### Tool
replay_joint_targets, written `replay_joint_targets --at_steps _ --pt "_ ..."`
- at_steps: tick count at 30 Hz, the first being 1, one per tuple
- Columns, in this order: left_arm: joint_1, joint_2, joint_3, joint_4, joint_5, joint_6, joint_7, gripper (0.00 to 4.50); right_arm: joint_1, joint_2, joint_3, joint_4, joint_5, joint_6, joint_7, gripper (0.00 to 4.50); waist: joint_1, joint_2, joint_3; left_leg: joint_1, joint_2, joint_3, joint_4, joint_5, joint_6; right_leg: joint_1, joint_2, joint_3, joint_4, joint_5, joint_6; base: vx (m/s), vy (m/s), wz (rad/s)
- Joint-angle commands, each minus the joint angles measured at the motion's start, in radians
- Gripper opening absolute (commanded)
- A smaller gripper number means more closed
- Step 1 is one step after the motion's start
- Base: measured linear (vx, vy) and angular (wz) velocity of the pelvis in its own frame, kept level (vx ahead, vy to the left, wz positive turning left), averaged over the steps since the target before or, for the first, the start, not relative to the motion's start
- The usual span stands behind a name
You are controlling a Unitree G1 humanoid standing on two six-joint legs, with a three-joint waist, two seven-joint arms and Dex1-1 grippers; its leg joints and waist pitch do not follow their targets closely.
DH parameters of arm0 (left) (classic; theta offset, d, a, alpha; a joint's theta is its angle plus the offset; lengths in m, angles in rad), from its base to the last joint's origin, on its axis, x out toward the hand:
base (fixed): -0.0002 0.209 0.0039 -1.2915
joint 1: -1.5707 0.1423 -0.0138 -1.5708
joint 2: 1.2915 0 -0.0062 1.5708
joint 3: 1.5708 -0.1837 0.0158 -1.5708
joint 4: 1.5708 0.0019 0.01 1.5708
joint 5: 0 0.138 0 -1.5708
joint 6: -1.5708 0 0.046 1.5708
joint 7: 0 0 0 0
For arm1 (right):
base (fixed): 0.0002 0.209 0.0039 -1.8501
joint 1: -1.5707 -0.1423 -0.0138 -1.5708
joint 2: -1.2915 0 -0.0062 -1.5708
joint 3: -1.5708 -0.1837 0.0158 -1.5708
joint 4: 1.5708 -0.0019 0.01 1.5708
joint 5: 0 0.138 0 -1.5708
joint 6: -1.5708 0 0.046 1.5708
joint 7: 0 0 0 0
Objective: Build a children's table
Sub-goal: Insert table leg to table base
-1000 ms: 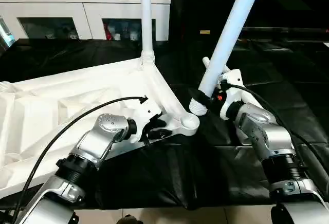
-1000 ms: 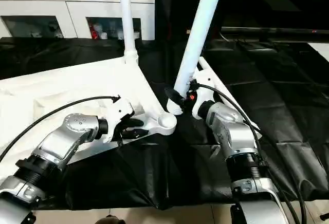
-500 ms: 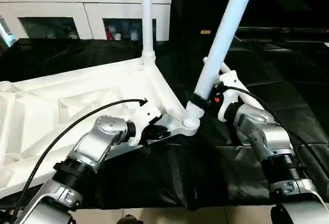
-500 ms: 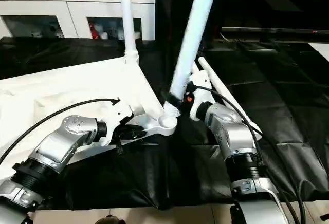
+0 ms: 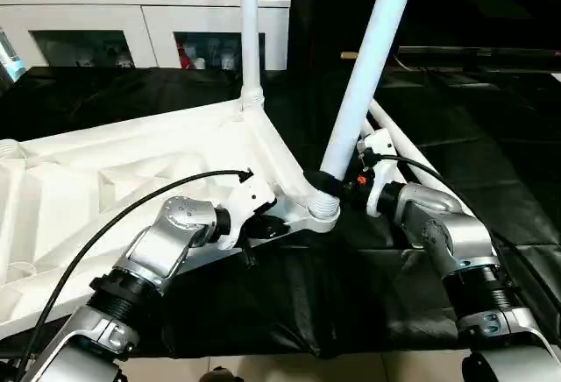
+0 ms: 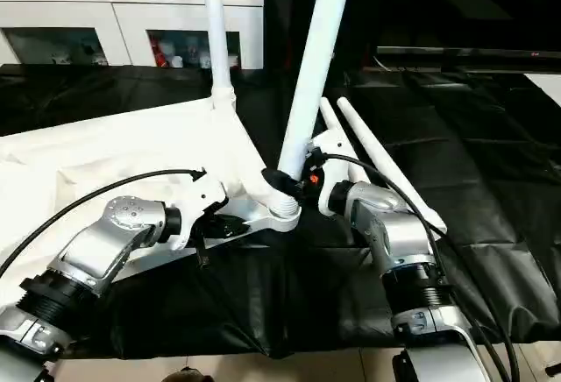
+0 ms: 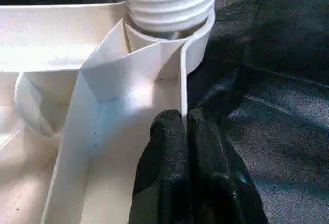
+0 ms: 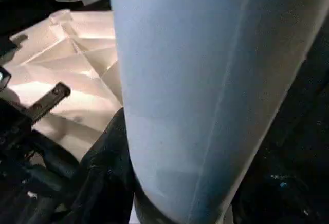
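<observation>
Both grippers worked at one corner of the upturned table top, which lay on a black sheet in front of a white cabinet. The left gripper was clamped shut on the top's raised rim just beside the corner socket. The right gripper held a long white leg near its lower end, which sat at that socket, leaning. Another leg stood upright in the far corner, and two spare legs lay on the sheet.

Head stereo pair looks fwd/down – shares corner socket; wrist cams v. close on it.
</observation>
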Motion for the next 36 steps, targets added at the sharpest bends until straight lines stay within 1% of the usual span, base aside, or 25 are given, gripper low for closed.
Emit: replay_joint_targets --at_steps 1,3,4,5,6,11,12,15,16,17,18,19,20,22,25,26,27,28,29,31,32,33,34,36 --pt "0.007 0.002 -0.024 0.023 0.021 -0.018 -0.013 0.0 0.005 -0.019 0.009 -0.022 0.002 0.031 0.026 1.91 -0.005 0.0 -0.075 0.028 0.052 -0.022 -0.078 -0.283 -0.02 0.043 -0.085 0.059 -0.083 -0.313 -0.158 0.0 0.0 0.0" --pt "0.007 0.001 -0.023 0.024 0.021 -0.021 -0.013 0.0 0.007 -0.023 0.011 -0.024 0.001 0.034 0.031 1.91 -0.005 -0.001 -0.074 0.026 0.052 -0.021 -0.078 -0.284 -0.02 0.043 -0.086 0.059 -0.084 -0.315 -0.153 0.0 0.0 0.0" --pt "0.007 -0.001 -0.02 0.025 0.015 -0.041 -0.024 0.0 0.011 -0.028 0.013 -0.024 -0.007 0.03 0.034 1.91 -0.005 -0.002 -0.074 0.027 0.052 -0.022 -0.078 -0.285 -0.02 0.043 -0.086 0.059 -0.084 -0.321 -0.152 0.0 0.0 0.0" --pt "0.007 -0.001 -0.019 0.025 0.014 -0.044 -0.027 0.0 0.012 -0.028 0.011 -0.023 -0.007 0.03 0.032 1.91 -0.005 0.001 -0.075 0.028 0.053 -0.021 -0.078 -0.287 -0.022 0.042 -0.086 0.059 -0.085 -0.322 -0.152 0.0 0.0 0.0" --pt "0.007 -0.001 -0.018 0.021 0.011 -0.046 -0.032 0.0 0.012 -0.028 0.009 -0.021 -0.006 0.03 0.031 1.91 -0.005 0.0 -0.075 0.028 0.053 -0.022 -0.078 -0.289 -0.023 0.042 -0.086 0.059 -0.084 -0.321 -0.153 0.0 0.0 0.0" --pt "0.013 -0.001 -0.02 0.002 0.001 -0.055 -0.066 0.0 0.012 -0.013 -0.002 0.021 -0.011 0.001 0.01 1.91 -0.004 0.0 -0.074 0.029 0.053 -0.021 -0.078 -0.295 -0.026 0.04 -0.087 0.06 -0.085 -0.325 -0.158 0.0 0.0 0.0" --pt "0.012 -0.001 -0.019 0.005 0.003 -0.058 -0.066 0.0 0.01 -0.008 -0.006 0.031 -0.009 -0.001 0.006 1.91 -0.004 0.003 -0.075 0.029 0.053 -0.022 -0.078 -0.295 -0.027 0.04 -0.088 0.06 -0.084 -0.323 -0.161 0.0 0.0 0.0" --pt "0.012 -0.001 -0.018 0.006 0.004 -0.06 -0.065 0.0 0.009 -0.003 -0.012 0.041 -0.005 -0.005 0.004 1.91 -0.005 0.001 -0.074 0.03 0.053 -0.022 -0.079 -0.307 -0.028 0.041 -0.087 0.059 -0.085 -0.335 -0.159 0.0 0.0 0.0" --pt "0.01 -0.004 -0.015 0.01 0.006 -0.06 -0.058 0.0 0.009 0.003 -0.021 0.054 0.001 -0.005 0.001 1.91 -0.005 -0.001 -0.073 0.029 0.053 -0.023 -0.08 -0.305 -0.027 0.042 -0.087 0.059 -0.085 -0.336 -0.158 0.0 0.0 0.0" --pt "0.007 -0.008 -0.011 0.016 0.01 -0.06 -0.048 0.0 0.012 0.008 -0.033 0.06 0.011 -0.003 0.002 1.91 -0.005 0.001 -0.073 0.029 0.054 -0.023 -0.08 -0.307 -0.027 0.041 -0.088 0.06 -0.085 -0.336 -0.16 0.0 0.0 0.0" --pt "0.006 -0.01 -0.009 0.018 0.011 -0.06 -0.045 0.0 0.014 0.01 -0.039 0.063 0.016 -0.002 0.001 1.91 -0.005 0.001 -0.074 0.031 0.054 -0.023 -0.08 -0.311 -0.027 0.04 -0.088 0.059 -0.087 -0.34 -0.16 0.0 0.0 0.0" --pt "0.003 -0.013 -0.006 0.022 0.011 -0.059 -0.042 0.0 0.017 0.013 -0.05 0.068 0.025 0.0 0.001 1.91 -0.005 -0.001 -0.073 0.031 0.054 -0.023 -0.08 -0.311 -0.028 0.041 -0.088 0.059 -0.086 -0.34 -0.161 0.0 0.0 0.0" --pt "0.001 -0.017 -0.002 0.025 0.012 -0.057 -0.037 0.0 0.021 0.016 -0.06 0.071 0.035 0.002 0.002 1.91 -0.005 0.0 -0.073 0.031 0.055 -0.023 -0.08 -0.315 -0.027 0.04 -0.089 0.059 -0.087 -0.344 -0.161 0.0 0.0 0.0" --pt "-0.008 -0.028 0.009 0.039 0.016 -0.053 -0.019 0.0 0.034 0.028 -0.094 0.086 0.064 0.002 -0.007 1.91 -0.004 0.001 -0.073 0.031 0.054 -0.022 -0.08 -0.32 -0.027 0.04 -0.089 0.06 -0.09 -0.353 -0.158 0.0 0.0 0.0" --pt "-0.015 -0.037 0.016 0.051 0.018 -0.053 -0.002 0.0 0.05 0.036 -0.113 0.103 0.075 -0.007 -0.016 1.91 -0.003 0.001 -0.072 0.034 0.055 -0.023 -0.081 -0.326 -0.027 0.038 -0.09 0.059 -0.093 -0.368 -0.153 0.0 0.0 0.0" --pt "-0.018 -0.039 0.017 0.055 0.019 -0.054 0.001 0.0 0.061 0.038 -0.115 0.109 0.073 -0.015 -0.019 1.91 -0.002 0.009 -0.07 0.035 0.054 -0.024 -0.081 -0.344 -0.032 0.036 -0.09 0.058 -0.095 -0.391 -0.15 0.0 0.0 0.0" --pt "-0.018 -0.039 0.017 0.055 0.019 -0.054 0.001 0.0 0.062 0.038 -0.115 0.109 0.073 -0.016 -0.019 1.91 -0.004 0.003 -0.07 0.036 0.053 -0.025 -0.082 -0.359 -0.034 0.037 -0.09 0.057 -0.098 -0.41 -0.142 0.0 0.0 0.0" --pt "-0.024 -0.042 0.02 0.064 0.024 -0.055 0.009 0.0 0.08 0.044 -0.12 0.117 0.068 -0.036 -0.021 1.91 -0.003 0.003 -0.071 0.036 0.053 -0.026 -0.082 -0.356 -0.034 0.038 -0.091 0.057 -0.098 -0.412 -0.141 0.0 0.0 0.0" --pt "-0.028 -0.044 0.022 0.072 0.027 -0.058 0.013 0.0 0.098 0.047 -0.123 0.118 0.066 -0.053 -0.024 1.91 -0.003 0.008 -0.069 0.039 0.053 -0.026 -0.082 -0.372 -0.035 0.033 -0.091 0.057 -0.103 -0.435 -0.133 0.0 0.0 0.0" --pt "-0.03 -0.045 0.022 0.075 0.028 -0.058 0.017 0.0 0.105 0.048 -0.124 0.114 0.064 -0.059 -0.029 1.91 -0.003 0.006 -0.068 0.041 0.054 -0.026 -0.083 -0.385 -0.036 0.031 -0.091 0.056 -0.105 -0.452 -0.129 0.0 0.0 0.0" --pt "-0.032 -0.046 0.024 0.08 0.03 -0.059 0.022 0.0 0.113 0.048 -0.124 0.106 0.06 -0.066 -0.032 1.91 -0.004 0.006 -0.068 0.04 0.054 -0.028 -0.084 -0.393 -0.038 0.033 -0.091 0.055 -0.106 -0.459 -0.127 0.0 0.0 0.0" --pt "-0.033 -0.047 0.024 0.083 0.033 -0.061 0.026 0.0 0.119 0.049 -0.123 0.098 0.056 -0.071 -0.037 1.91 -0.004 0.009 -0.067 0.041 0.055 -0.03 -0.085 -0.405 -0.041 0.032 -0.091 0.055 -0.107 -0.467 -0.124 0.0 0.0 0.0" --pt "-0.036 -0.049 0.027 0.091 0.038 -0.067 0.035 0.0 0.132 0.048 -0.113 0.081 0.037 -0.095 -0.053 1.91 -0.004 0.008 -0.066 0.042 0.054 -0.03 -0.086 -0.411 -0.041 0.031 -0.091 0.055 -0.108 -0.475 -0.122 0.0 0.0 0.0" --pt "-0.037 -0.051 0.028 0.095 0.04 -0.07 0.037 0.0 0.141 0.048 -0.104 0.066 0.027 -0.107 -0.06 1.91 -0.005 0.007 -0.065 0.045 0.053 -0.032 -0.085 -0.433 -0.044 0.029 -0.095 0.054 -0.114 -0.52 -0.109 0.0 0.0 0.0"
